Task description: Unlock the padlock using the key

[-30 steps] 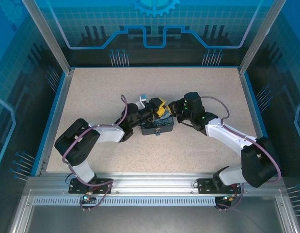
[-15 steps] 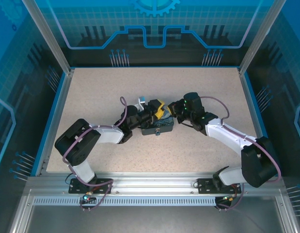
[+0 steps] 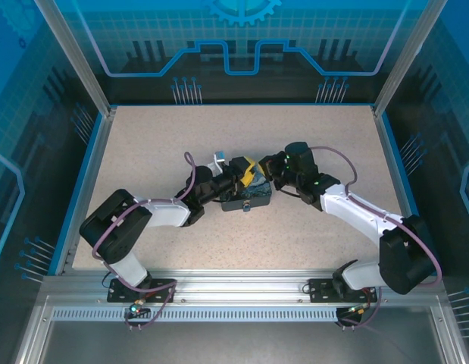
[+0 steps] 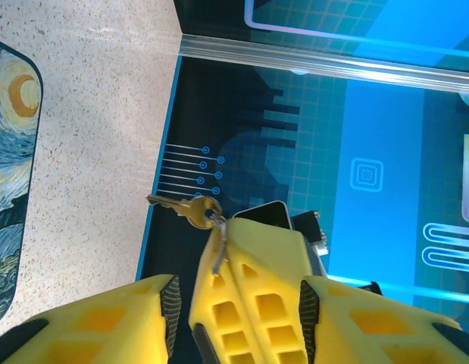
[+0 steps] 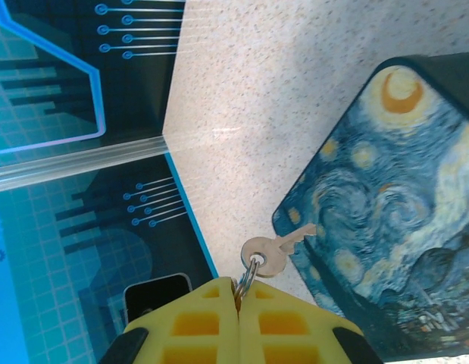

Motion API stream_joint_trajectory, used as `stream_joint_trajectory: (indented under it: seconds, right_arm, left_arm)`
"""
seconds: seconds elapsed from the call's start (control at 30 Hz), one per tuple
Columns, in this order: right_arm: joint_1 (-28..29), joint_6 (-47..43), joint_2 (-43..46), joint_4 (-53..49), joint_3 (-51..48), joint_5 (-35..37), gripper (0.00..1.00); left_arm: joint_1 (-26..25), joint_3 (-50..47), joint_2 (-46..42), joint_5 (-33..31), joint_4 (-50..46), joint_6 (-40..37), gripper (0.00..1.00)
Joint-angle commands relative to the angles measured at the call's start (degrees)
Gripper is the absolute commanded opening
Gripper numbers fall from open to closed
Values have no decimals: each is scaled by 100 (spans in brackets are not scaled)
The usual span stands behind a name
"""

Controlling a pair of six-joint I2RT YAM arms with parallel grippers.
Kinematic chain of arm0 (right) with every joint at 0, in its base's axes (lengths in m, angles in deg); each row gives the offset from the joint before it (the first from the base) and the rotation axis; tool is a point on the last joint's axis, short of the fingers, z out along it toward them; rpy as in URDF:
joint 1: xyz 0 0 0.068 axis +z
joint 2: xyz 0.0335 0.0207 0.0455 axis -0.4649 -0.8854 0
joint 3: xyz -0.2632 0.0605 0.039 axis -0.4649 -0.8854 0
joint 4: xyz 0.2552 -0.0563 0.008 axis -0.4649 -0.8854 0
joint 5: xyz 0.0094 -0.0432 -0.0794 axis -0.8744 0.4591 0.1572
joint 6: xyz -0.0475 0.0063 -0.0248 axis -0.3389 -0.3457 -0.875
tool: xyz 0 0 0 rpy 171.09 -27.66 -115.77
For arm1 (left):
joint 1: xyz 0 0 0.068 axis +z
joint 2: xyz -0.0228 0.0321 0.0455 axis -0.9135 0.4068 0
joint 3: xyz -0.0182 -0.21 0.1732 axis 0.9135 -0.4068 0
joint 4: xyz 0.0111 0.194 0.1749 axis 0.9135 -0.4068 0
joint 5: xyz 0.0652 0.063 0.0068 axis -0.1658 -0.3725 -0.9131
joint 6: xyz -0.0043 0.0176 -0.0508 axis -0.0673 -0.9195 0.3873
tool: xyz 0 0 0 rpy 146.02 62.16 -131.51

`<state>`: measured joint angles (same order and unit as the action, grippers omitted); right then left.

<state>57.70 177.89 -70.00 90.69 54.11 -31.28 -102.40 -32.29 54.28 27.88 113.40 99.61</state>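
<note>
Over speckled tabletop [image 3: 310,144], our right gripper [image 5: 238,296] pinches the key [image 5: 283,246] by its ring [image 5: 248,277] while our left gripper [image 4: 238,288] gapes around it.

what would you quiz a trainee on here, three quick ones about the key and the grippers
1. True or false: the left gripper grips the key.
2. The right gripper is: A) shut on the key's ring; B) open above the key; C) open with the key lying on the table.
3. What stands between the left gripper's open fingers?
Key: 1 false; 2 A; 3 the right gripper's shut fingers, with the key dangling from their tip.
</note>
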Motion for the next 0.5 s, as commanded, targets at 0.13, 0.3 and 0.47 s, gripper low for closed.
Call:
stream_joint_trajectory:
  seconds: [0.13,0.3,0.47]
  right_arm:
    - [102,-14,30,38,92,-2,0]
    - [111,5,27,51,65,-20,0]
    - [109,7,57,47,39,-55,0]
  left_arm:
    - [-40,171,-1,-73,85,-133,42]
    - [-35,207,25,-73,85,-140,38]
    - [-31,236,52,-89,70,-171,34]
